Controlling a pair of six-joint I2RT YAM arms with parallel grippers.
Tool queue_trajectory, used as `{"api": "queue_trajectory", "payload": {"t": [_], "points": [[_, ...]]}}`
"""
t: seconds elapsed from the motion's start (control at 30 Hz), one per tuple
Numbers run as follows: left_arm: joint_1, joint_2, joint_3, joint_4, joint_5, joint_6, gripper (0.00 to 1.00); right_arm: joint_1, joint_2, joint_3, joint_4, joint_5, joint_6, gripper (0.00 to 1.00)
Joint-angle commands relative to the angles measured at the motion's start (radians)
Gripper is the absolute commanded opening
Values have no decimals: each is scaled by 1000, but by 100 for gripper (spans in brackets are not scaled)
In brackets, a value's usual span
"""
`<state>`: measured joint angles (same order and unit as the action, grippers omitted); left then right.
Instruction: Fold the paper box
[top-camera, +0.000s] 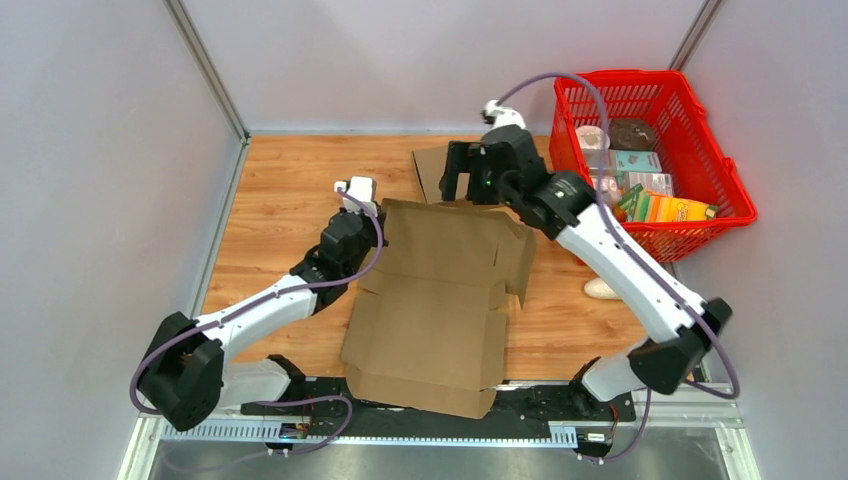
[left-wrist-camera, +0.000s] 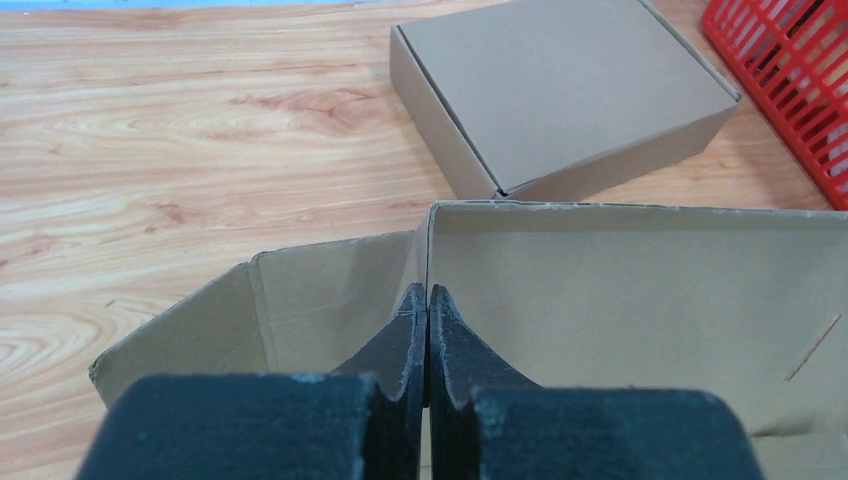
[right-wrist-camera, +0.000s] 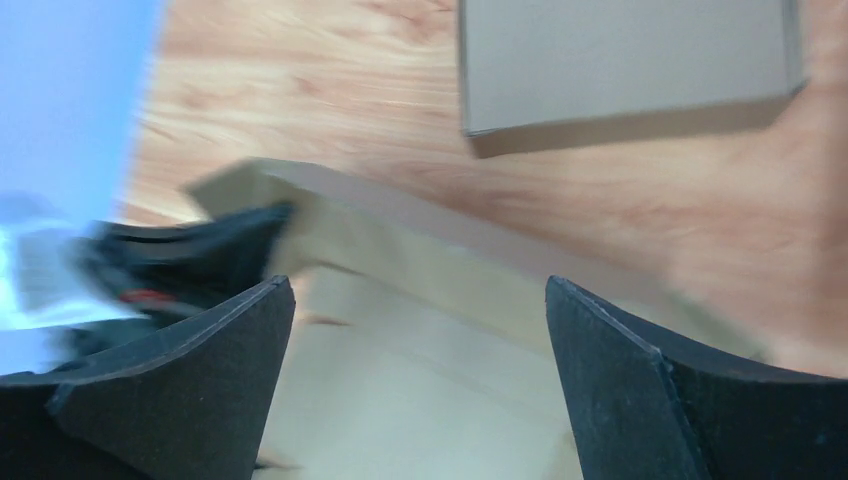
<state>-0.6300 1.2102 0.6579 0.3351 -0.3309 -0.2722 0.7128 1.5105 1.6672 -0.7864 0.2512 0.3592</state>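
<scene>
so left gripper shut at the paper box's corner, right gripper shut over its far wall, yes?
No: the right gripper is open, jaws wide apart over the paper box's far wall; the right wrist view shows it. Left gripper is shut at the corner.

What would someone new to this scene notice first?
A large half-unfolded brown cardboard box sprawls across the middle of the wooden table, the left claw shut at its raised far wall. At the far right stands a red plastic basket packed with groceries.
</scene>
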Motion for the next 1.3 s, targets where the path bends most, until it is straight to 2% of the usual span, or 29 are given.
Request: {"api": "queue_trajectory", "payload": {"t": [0.0,0.07,0.2,0.3,0.33,0.43,0.6,0.7,0.73,0.8,0.9,0.93,0.97,1.0,1.03,1.07,1.1,1.13,1.27], "points": [[-33,-26,-4,62,-97,-30,0,13,-104,-38,-10,-120,678,100],[-40,-24,-9,74,-120,-42,0,25,-87,-59,-8,-138,879,100],[-46,-46,-29,82,-131,-51,0,40,-66,-142,67,-92,1142,98],[-51,-70,-44,85,-140,-55,0,54,-53,-182,67,-14,1321,83],[-53,-77,-47,87,-142,-55,0,53,-41,-198,75,8,1360,76],[-54,-95,-66,96,-143,-39,0,51,-15,-250,154,19,1449,71],[-57,-113,-110,174,-108,-16,0,54,100,-175,131,40,1509,69],[-60,-117,-125,199,-94,1,0,56,151,-136,134,57,1502,62],[-59,-120,-132,212,-89,11,0,56,160,-124,131,60,1499,55],[-60,-124,-153,249,-73,18,0,56,169,-129,142,69,1506,47],[-60,-135,-178,280,-63,27,0,56,166,-155,183,73,1485,19],[-60,-139,-181,275,-63,22,0,54,160,-190,205,60,1477,3],[-62,-156,-184,262,-65,18,0,54,154,-210,229,53,1451,0],[-60,-169,-178,225,-63,11,2,53,134,-237,283,48,1437,0],[-60,-187,-163,81,-63,-8,6,53,123,-260,309,43,1427,0],[-60,-222,-127,17,-66,-15,10,51,99,-306,347,42,1373,0],[-62,-242,-118,-31,-63,-18,20,48,87,-325,401,37,1356,0],[-62,-268,-122,-98,-59,-28,25,47,74,-340,417,36,1345,0],[-62,-507,-162,-235,-59,-52,53,8,-21,-504,590,7,1262,0]]}}
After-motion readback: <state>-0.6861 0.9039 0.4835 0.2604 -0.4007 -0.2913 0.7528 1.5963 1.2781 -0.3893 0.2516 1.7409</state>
